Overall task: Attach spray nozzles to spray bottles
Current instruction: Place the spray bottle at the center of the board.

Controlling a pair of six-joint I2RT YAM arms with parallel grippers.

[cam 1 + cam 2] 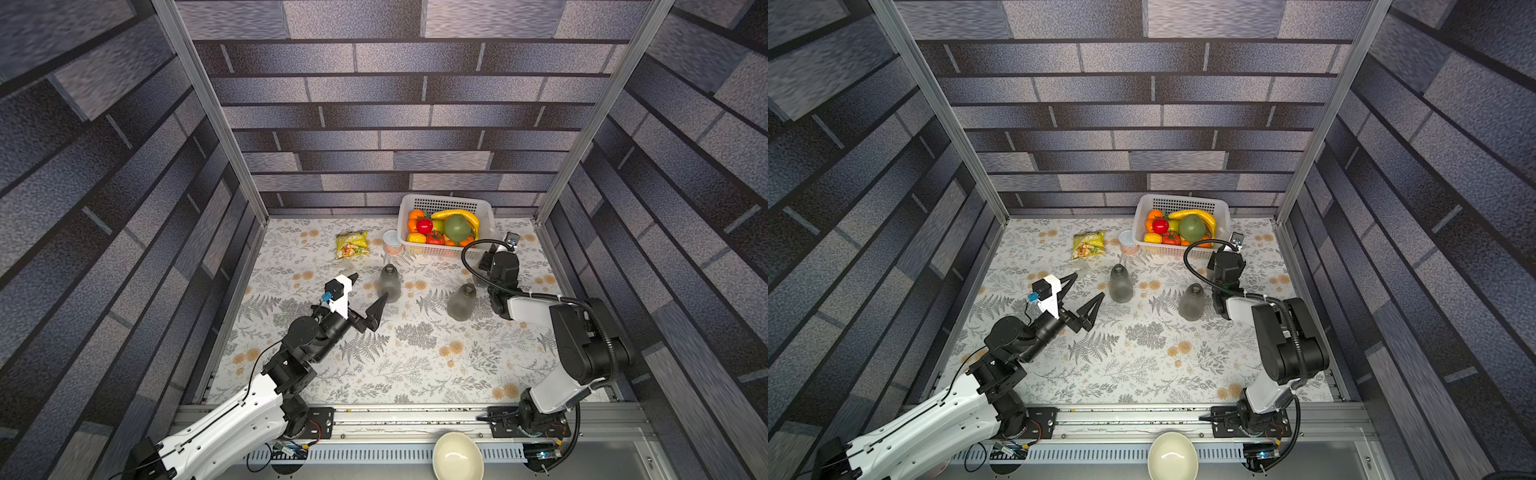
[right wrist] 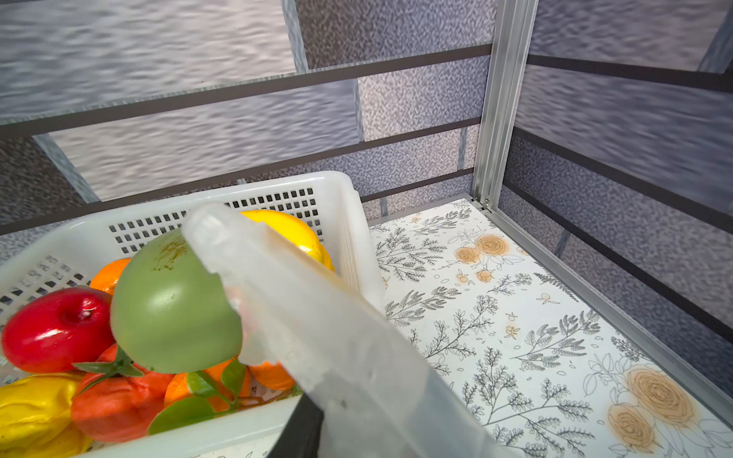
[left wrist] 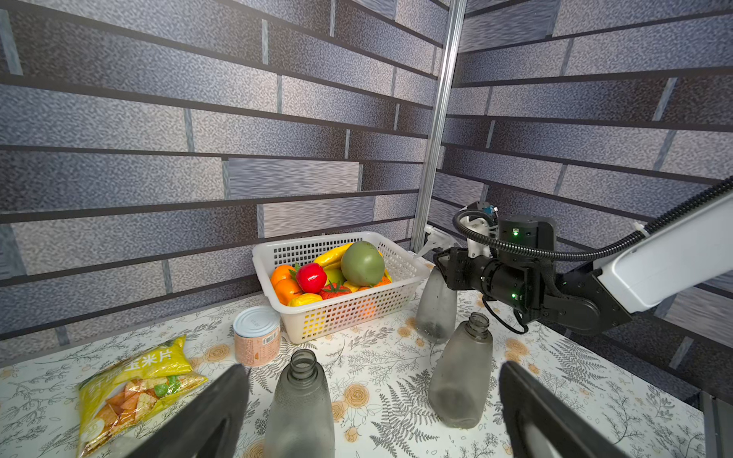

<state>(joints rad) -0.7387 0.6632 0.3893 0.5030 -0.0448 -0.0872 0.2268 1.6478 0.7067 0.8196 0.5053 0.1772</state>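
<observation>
A white basket (image 1: 446, 200) at the back of the counter (image 1: 415, 365) holds fruit (image 1: 457, 227): a banana, an apple, oranges. Near its right corner the far bottle (image 3: 436, 309) stands upright, the clear nozzle (image 3: 430, 237) on its neck, head slanting towards the basket, pinched by the right pincer (image 3: 441, 269). The left bottle (image 1: 389, 284) and the middle bottle (image 1: 461, 302) stand upright, mouths open. The left pincer (image 1: 370, 285) hovers spread wide beside the left bottle. A flowered cover lies on the counter, and brick-pattern walls (image 1: 374, 104) surround it.

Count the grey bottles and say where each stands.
3. Near bottle in front of the tin can; middle bottle to its right; far bottle beside the basket, right tool on its spray nozzle.
</observation>
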